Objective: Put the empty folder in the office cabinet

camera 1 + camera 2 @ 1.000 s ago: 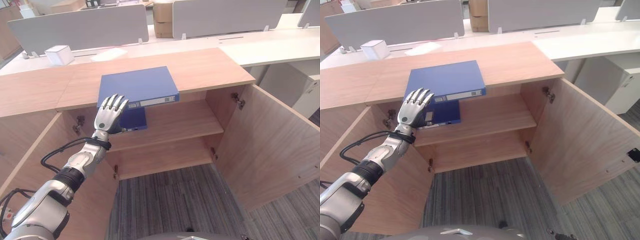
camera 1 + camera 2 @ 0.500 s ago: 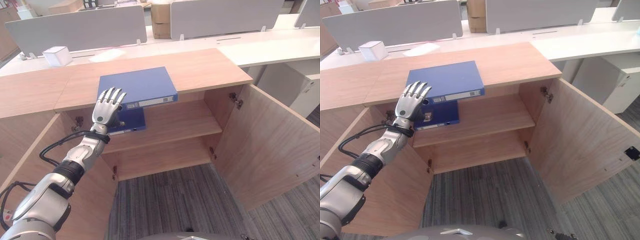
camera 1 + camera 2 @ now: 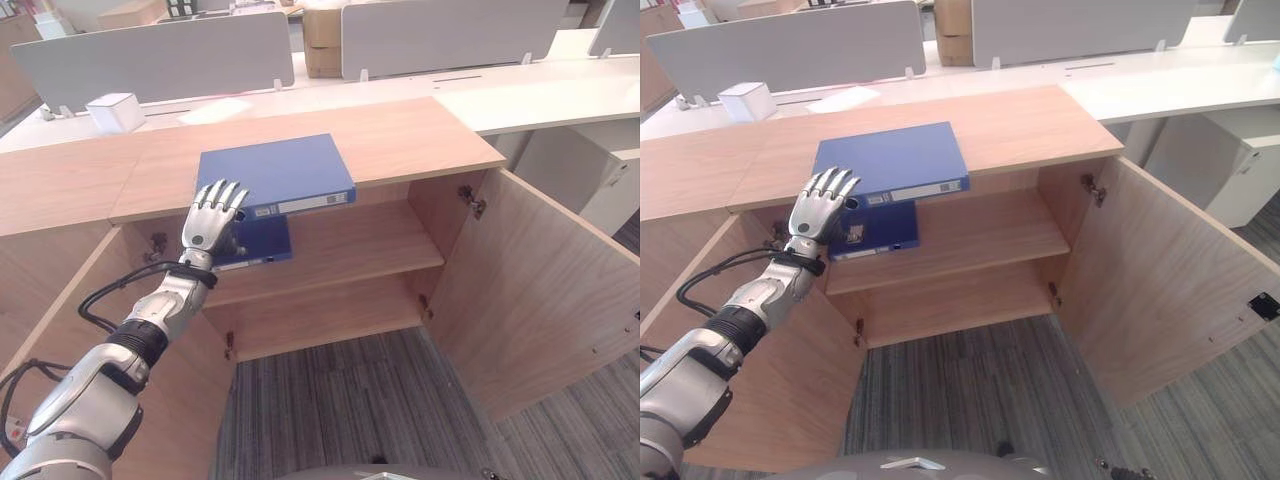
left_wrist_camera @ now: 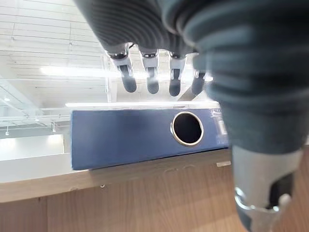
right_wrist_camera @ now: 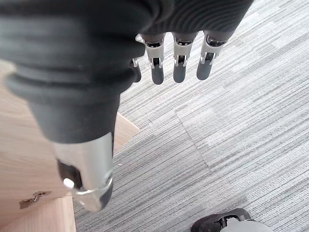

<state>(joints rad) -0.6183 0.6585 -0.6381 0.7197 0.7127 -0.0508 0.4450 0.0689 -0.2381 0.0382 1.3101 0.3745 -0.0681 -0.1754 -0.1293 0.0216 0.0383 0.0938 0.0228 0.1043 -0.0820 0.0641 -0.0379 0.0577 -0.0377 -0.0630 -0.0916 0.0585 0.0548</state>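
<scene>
The blue folder [image 3: 273,173] lies flat on top of the cabinet [image 3: 420,135], its edge sticking out over the open front. The left hand [image 3: 209,220] waits just in front of that edge, fingers straight and spread, holding nothing. It should slide under and grip firmly. The right hand [image 5: 176,58] hangs relaxed over the carpet [image 5: 231,121]. Another blue folder [image 3: 262,243] sits on the upper shelf [image 3: 370,240], taking some room.

Matt blue folder [image 3: 272,172]; smooth wood-grain cabinet [image 3: 420,130]; ribbed grey carpet [image 3: 380,400].

Grey striped carpet [image 3: 350,400] covered the office floor, while white desks [image 3: 540,100] with grey divider screens [image 3: 160,55] stood behind, a small white box [image 3: 117,110] on one and cardboard boxes [image 3: 322,40] stacked beyond.
</scene>
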